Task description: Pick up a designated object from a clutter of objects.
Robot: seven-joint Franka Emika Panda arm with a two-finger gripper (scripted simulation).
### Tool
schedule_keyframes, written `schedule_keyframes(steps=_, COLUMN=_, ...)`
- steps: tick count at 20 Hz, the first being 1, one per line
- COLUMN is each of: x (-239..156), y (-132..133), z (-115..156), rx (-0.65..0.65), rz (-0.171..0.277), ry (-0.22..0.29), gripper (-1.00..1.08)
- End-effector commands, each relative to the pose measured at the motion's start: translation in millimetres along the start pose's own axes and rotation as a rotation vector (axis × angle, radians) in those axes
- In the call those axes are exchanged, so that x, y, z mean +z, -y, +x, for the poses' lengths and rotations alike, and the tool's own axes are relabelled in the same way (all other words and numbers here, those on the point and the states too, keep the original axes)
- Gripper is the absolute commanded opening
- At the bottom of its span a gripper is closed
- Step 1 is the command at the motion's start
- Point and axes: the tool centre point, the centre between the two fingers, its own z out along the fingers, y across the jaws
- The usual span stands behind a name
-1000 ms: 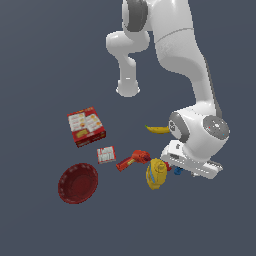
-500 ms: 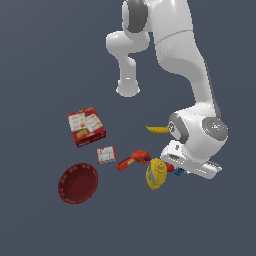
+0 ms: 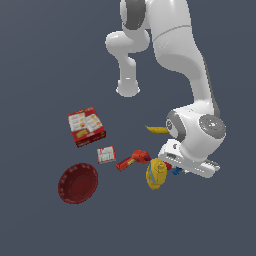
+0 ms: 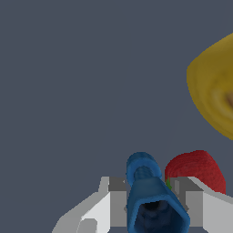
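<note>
While gripped by the hand (image 4: 150,200), chunky blue piece (image 4: 152,200), round strawberry (image 4: 198,170) beside

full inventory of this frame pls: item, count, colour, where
bowl: 1, dark red, nearest the exterior view's left, low in the clutter.
box: 1, red and white, up from the bowl.
packet: 1, small, red and white, between box and drill-shaped tool.
drill-shaped tool: 1, red, lying flat beside the mustard bottle.
mustard bottle: 1, yellow, standing by the arm's hand.
banana: 1, yellow, partly hidden behind the arm.
strawberry: 1, red, right beside the blue piece.
blue piece: 1, bright blue, between the jaws.
arm: 1, white, reaching down over the clutter.
gripper: 1, white-grey jaws either side of the blue piece; contact unclear.
</note>
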Motion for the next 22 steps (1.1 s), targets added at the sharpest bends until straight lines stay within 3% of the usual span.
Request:
schedule_keyframes(steps=1, x=-9.1, y=-8.9, z=5.5, rx=0.001, rz=0.000, ry=-0.001, gripper=-1.00)
schedule_keyframes(steps=7, x=-45.1, y=-45.5, z=25.1, rx=0.001, rz=-0.001, ry=0.001, gripper=-1.00)
schedule_keyframes(steps=22, x=-171.3, y=-170.3, z=94.7, rx=0.001, rz=-0.004, ry=0.007, gripper=-1.00)
